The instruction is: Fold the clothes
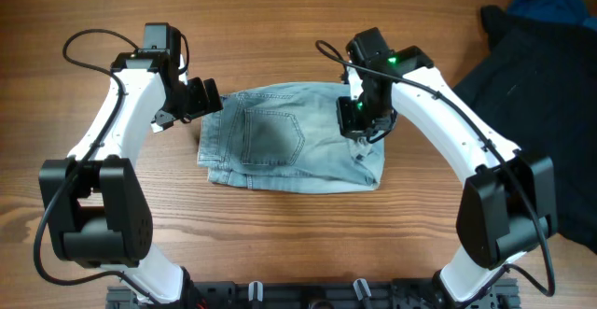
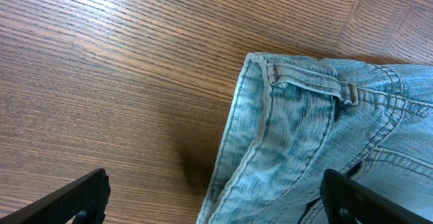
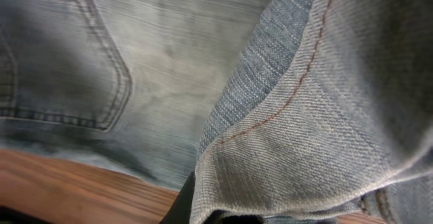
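Denim clothes (image 1: 280,146) in tight right pincer (image 1: 358,128); left pincer (image 1: 211,99) agape.

No text, label, brand, number or sign can be read in any of the views. On the clothes (image 1: 280,141) there are only seams and orange-brown stitching. On the right arm (image 1: 438,113) the only marks are two small green lights (image 1: 394,62), without letters.
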Tool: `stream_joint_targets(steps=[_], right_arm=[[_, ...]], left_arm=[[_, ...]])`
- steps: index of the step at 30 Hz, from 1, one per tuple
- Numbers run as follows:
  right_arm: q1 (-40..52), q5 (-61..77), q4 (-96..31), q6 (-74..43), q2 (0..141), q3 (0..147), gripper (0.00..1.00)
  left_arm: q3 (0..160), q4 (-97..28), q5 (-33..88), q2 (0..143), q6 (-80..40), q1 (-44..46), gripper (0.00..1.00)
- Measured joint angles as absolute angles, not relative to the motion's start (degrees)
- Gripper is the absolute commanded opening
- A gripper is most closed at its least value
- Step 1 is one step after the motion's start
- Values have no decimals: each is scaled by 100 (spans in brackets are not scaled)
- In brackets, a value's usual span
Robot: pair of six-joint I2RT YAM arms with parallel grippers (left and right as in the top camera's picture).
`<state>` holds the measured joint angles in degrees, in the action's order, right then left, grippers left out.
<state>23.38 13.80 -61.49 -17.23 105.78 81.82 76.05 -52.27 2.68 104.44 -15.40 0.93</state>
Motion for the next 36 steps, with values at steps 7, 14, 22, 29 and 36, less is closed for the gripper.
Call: stream_joint_targets(steps=[7,14,22,29,36], right_arm=[[2408,1789,-5957,-1885,10578,8182,4],[2408,2250,-5828,-2080,10578,8182,4],[2408,2976,-5408,-2060,10578,8191,14],[2545,3343,-5192,-1837,10578,8191,34],[2971,3474,-5048,-1723,10578,8197,43]], left_arm=[[7605,-5227,268,10444,-1540,93,100],[7605,-5271,268,10444,-1540,93,100],[7605,-5271,268,10444,-1540,93,100],[7605,-5269,268,10444,-1540,93,100],[7605,-5269,268,10444,-1540,93,100]])
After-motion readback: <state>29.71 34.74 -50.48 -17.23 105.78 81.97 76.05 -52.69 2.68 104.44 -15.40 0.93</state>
